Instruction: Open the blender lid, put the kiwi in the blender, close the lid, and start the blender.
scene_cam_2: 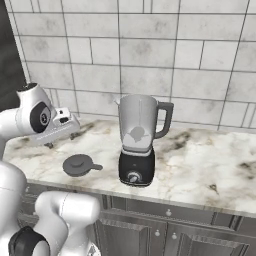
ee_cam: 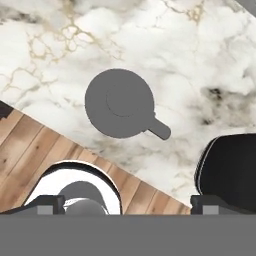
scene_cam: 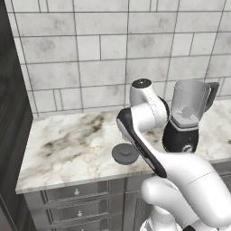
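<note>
The blender [scene_cam_2: 137, 150] stands on the marble counter, its clear jar open at the top and its black base [ee_cam: 230, 170] at the lower right of the hand view. Its handle points right. The blender lid [ee_cam: 120, 102], a dark grey disc with a raised centre and a short tab, lies flat on the counter left of the blender [scene_cam: 185, 119], near the front edge. It also shows as the blender lid [scene_cam_2: 78, 164] and the blender lid [scene_cam: 125, 154]. My gripper [ee_cam: 127, 202] hangs above the lid, open, with nothing between its fingertips [ee_cam: 50, 204]. The kiwi is in the blender jar.
The marble counter [scene_cam: 67, 149] ends in a front edge just by the lid, with wooden floor [ee_cam: 30, 155] below. Grey drawers [scene_cam_2: 165, 220] sit under the counter. A tiled wall backs it, and a tall dark unit [scene_cam: 9, 135] closes off the left end.
</note>
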You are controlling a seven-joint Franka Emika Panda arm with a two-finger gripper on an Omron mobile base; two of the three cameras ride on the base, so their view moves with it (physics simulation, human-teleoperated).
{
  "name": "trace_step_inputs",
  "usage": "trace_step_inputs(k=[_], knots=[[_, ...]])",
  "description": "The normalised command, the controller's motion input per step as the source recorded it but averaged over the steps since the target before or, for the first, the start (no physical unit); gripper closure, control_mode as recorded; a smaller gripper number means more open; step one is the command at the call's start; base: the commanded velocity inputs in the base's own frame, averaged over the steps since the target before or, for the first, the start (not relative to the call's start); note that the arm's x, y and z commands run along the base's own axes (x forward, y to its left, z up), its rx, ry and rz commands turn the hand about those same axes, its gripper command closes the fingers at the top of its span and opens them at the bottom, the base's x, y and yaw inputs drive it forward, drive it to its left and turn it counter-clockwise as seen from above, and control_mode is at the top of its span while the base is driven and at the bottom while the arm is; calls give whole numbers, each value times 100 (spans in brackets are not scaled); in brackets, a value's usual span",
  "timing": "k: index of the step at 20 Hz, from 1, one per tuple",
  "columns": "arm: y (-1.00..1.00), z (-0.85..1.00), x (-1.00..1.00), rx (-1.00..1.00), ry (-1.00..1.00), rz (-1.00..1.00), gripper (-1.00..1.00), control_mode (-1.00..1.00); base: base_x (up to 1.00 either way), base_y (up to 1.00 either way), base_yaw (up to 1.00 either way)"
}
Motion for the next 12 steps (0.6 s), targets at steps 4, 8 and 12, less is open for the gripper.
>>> trace_step_inputs(k=[4,8,12], knots=[[4,-66,21,0,5,0,-100,-100,0,0,0],[0,-52,25,4,10,0,-100,-100,0,0,0],[3,-63,12,8,18,0,-100,-100,0,0,0]])
